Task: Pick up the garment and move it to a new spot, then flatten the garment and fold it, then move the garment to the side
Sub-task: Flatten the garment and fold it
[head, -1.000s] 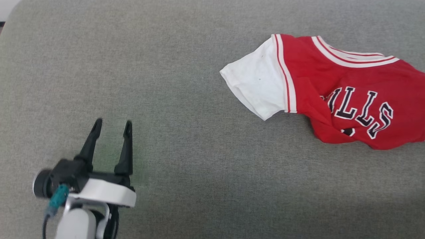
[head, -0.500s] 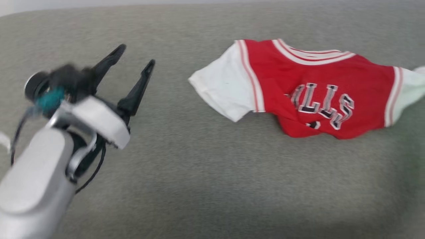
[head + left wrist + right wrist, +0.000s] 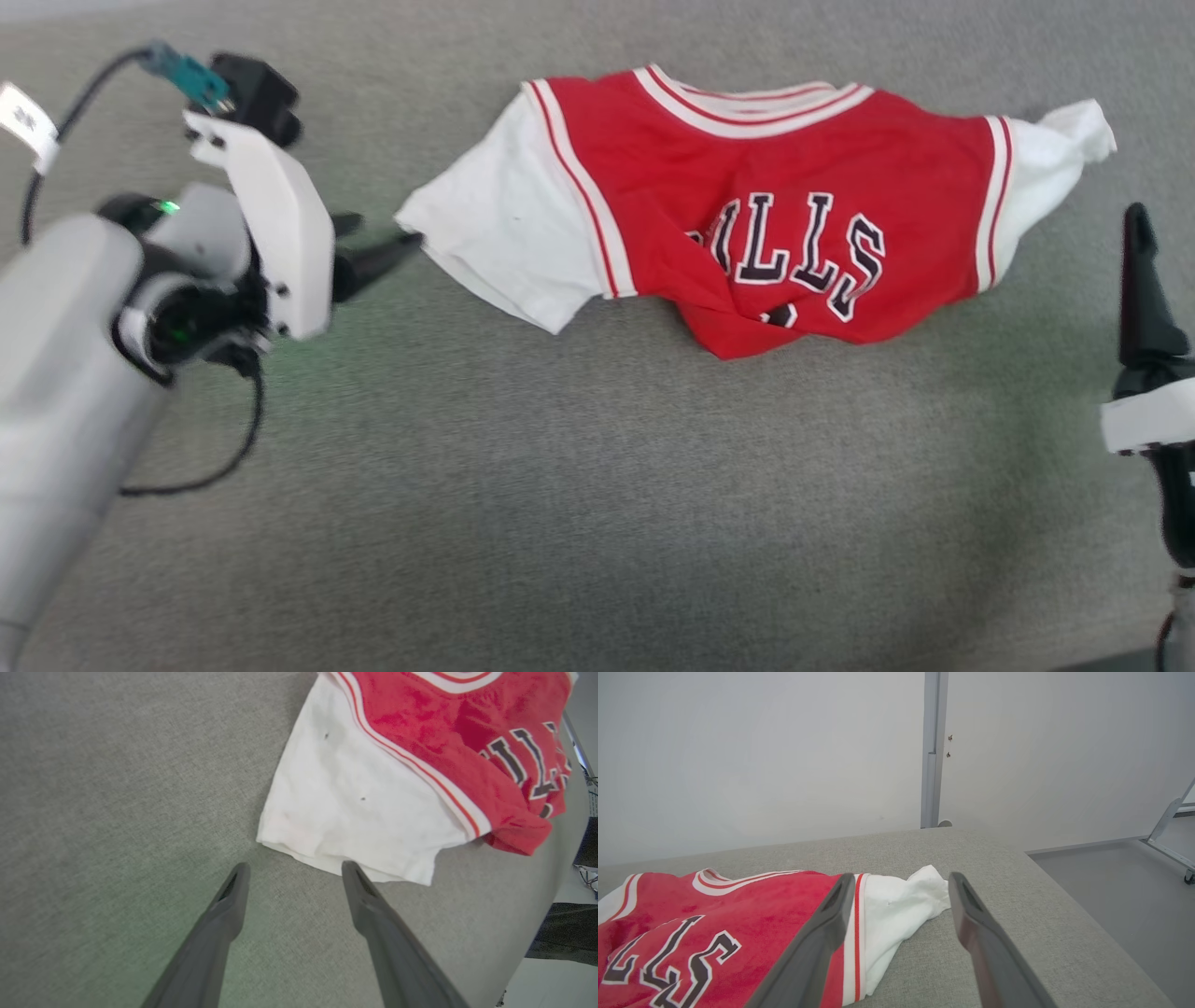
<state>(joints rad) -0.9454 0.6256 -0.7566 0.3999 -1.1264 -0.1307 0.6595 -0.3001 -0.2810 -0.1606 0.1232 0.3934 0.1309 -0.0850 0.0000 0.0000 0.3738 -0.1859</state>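
At the sleeve's edge: left hand stands nearest the shirt

Toward the far side of a grey worktop [image 3: 579, 485], the garment [image 3: 775, 177] lies crumpled with its chest lettering up and its collar away from the robot. Its long axis runs sleeve to sleeve across the robot's front. The lower hem is bunched beneath the lettering, so the shirt is far from flat.

The left hand [image 3: 294, 868], fingers spread and holding nothing, points straight at the left-side sleeve [image 3: 504, 243]. In the left wrist view one fingertip overlaps that sleeve's white hem, though whether it touches the cloth cannot be told.

The right hand [image 3: 901, 877], likewise spread and empty, sits closer to the robot and apart from the right-side sleeve [image 3: 1046, 168], which is twisted to a point at the shirt's other end.

On this showing the left hand is the nearer. A short push forward would likely put the hem between its fingers. The right hand has more ground to cover, away from the robot, before both ends can be lifted together.
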